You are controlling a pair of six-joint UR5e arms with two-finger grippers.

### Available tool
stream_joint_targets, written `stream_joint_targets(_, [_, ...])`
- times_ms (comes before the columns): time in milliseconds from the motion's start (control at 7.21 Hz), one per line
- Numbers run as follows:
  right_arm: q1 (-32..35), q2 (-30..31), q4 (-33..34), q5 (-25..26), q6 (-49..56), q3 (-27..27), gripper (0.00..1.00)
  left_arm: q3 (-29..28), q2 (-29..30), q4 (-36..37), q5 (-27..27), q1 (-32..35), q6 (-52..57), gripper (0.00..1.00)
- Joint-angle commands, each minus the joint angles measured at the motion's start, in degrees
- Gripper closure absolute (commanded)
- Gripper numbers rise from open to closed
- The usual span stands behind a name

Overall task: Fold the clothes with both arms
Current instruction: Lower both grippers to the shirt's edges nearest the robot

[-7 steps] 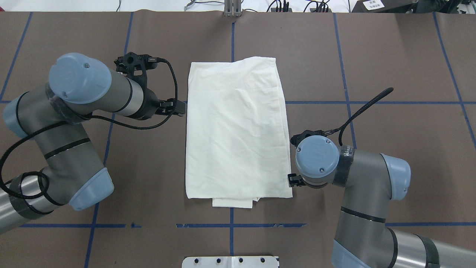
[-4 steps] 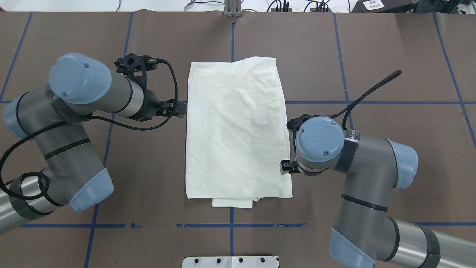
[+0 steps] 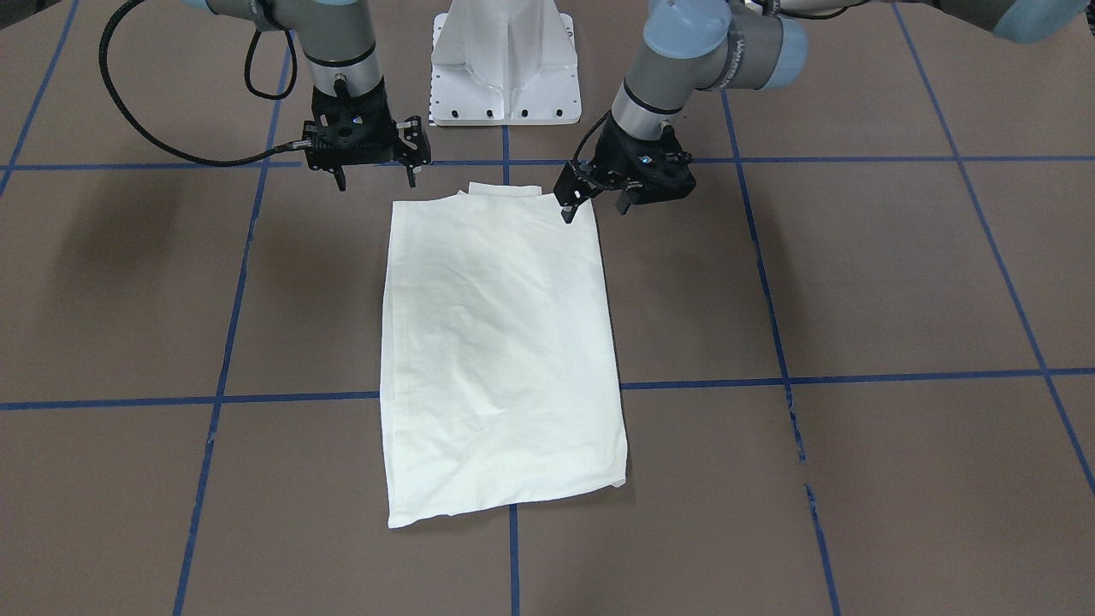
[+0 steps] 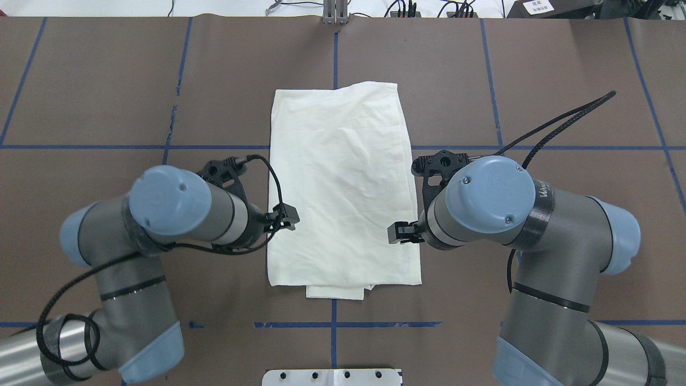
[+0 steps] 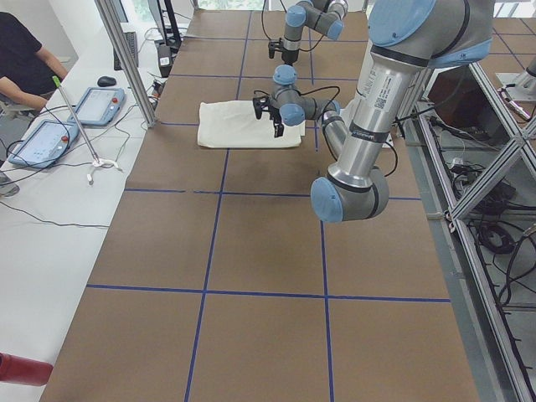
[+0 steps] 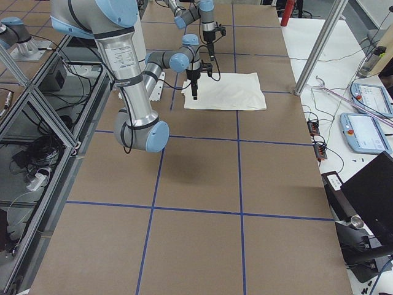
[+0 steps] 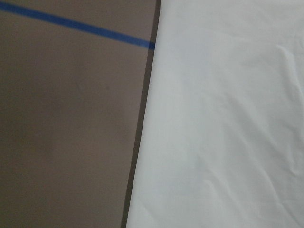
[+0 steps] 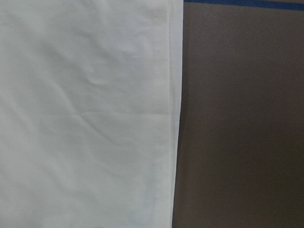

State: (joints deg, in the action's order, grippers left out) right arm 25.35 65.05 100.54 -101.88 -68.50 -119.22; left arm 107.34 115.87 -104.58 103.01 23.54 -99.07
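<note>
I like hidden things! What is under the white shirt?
The folded cream shirt lies on the brown table. Blue tape lines run under it, and a lower fabric layer pokes out at one end. Anything else beneath or inside the folds is hidden.

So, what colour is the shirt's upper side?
The shirt shows plain cream, no print; clearest in the overhead view.

A brown worktop (image 4: 563, 80) is marked into large squares by blue tape lines (image 4: 335, 59). In the front-facing view a white pedestal base (image 3: 505, 60) stands at twelve o'clock. In the left-side view, at ten o'clock, a white side worktop (image 5: 50, 251) carries two blue-edged tablets (image 5: 99, 105) — a seated person (image 5: 25, 59) is just beside them.
</note>
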Motion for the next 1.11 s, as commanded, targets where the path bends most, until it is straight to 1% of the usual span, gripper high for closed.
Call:
stream_joint_targets(0, [0.0,0.0,-1.4,-0.6,-0.7,-0.1,0.00,-0.5,0.0,3.1,-4.7,-7.4,-9.1,0.15])
stream_joint_targets(139, [0.0,0.1,-1.5,-0.6,-0.7,-0.1,0.00,-1.2,0.1,4.4,-5.1,-8.1,-9.3,0.22])
stream_joint_targets(277, [0.0,0.0,-1.5,-0.6,-0.7,0.0,0.00,-1.7,0.1,4.5,-7.5,-7.9,-9.3,0.26])
stream_joint_targets(416, [0.1,-0.1,-1.5,-0.6,-0.7,-0.1,0.00,-2.0,0.0,4.6,-7.8,-7.7,-9.3,0.33])
stream_joint_targets(693, [0.1,-0.1,-1.5,-0.6,-0.7,-0.1,0.00,-1.5,0.0,6.5,-7.9,-7.4,-9.3,0.60])
stream_joint_targets(832, [0.1,-0.1,-1.5,-0.6,-0.7,-0.1,0.00,-1.3,0.0,6.6,-7.8,-7.4,-9.2,0.67])
stream_joint_targets(970, [0.1,-0.1,-1.5,-0.6,-0.7,-0.1,0.00,-1.2,0.0,6.6,-7.8,-7.6,-9.2,0.70])
